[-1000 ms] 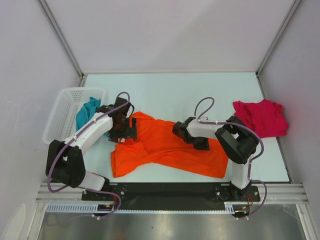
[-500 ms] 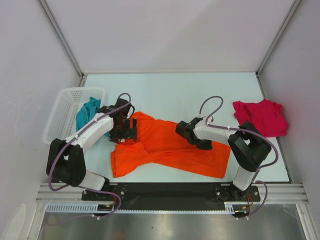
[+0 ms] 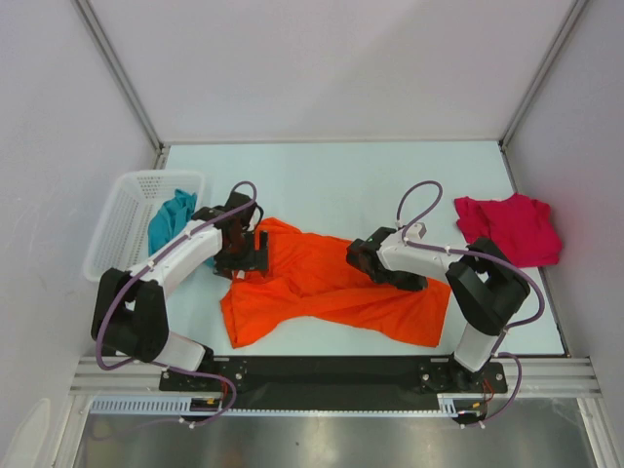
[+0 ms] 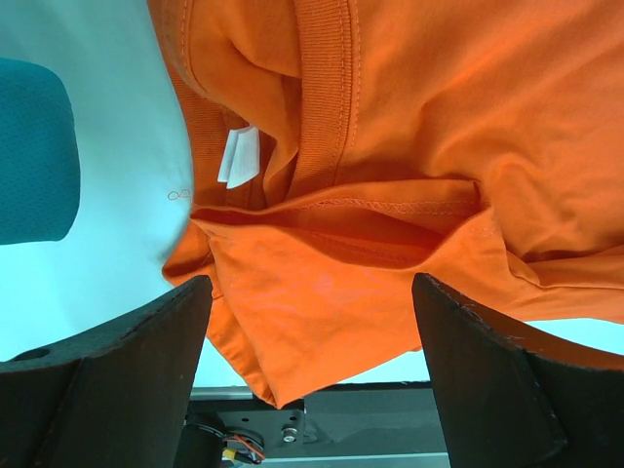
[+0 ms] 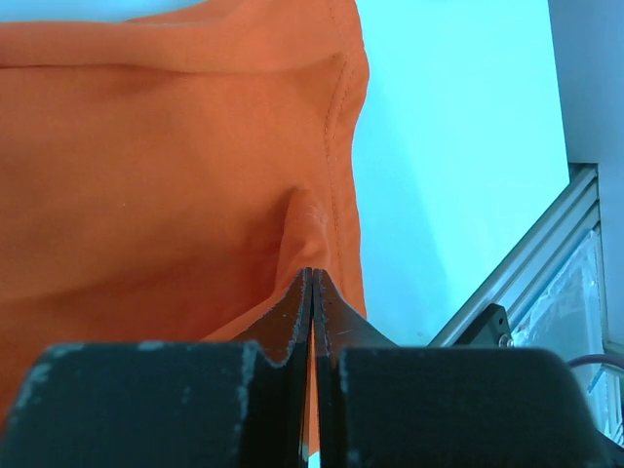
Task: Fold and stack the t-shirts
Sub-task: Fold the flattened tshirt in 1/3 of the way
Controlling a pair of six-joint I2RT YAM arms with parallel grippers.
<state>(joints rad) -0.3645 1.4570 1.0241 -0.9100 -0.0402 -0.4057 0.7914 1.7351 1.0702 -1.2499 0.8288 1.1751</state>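
Right end effector (image 3: 363,261) is clenched, fingertips pressed together on a small pinched ridge of the orange t-shirt (image 3: 322,283). In the right wrist view the ridge of cloth rises into the closed tips (image 5: 312,278), near the shirt's stitched edge, with bare table (image 5: 448,146) to the right of it. In the top view this grip sits well right of centre, near the right end of the shirt.

Left end effector (image 3: 249,255) is released, fingers spread wide. It sits left of centre in the top view, at the shirt's upper left end. The left wrist view shows the fingers (image 4: 117,361) on either side of a crumpled flap of orange cloth; cannot tell if they touch it. The collar (image 4: 327,88) and a white label (image 4: 239,156) are in the upper middle of that view.

The orange t-shirt lies rumpled and unfolded across the lower centre of the table, running from upper left to lower right.

The teal t-shirt (image 3: 171,216) is at the left of the frame, bunched in a white basket (image 3: 146,178), spilling over the side nearest the left end effector.

The red t-shirt (image 3: 509,229) lies crumpled at the right edge of the table, well apart from the orange one.
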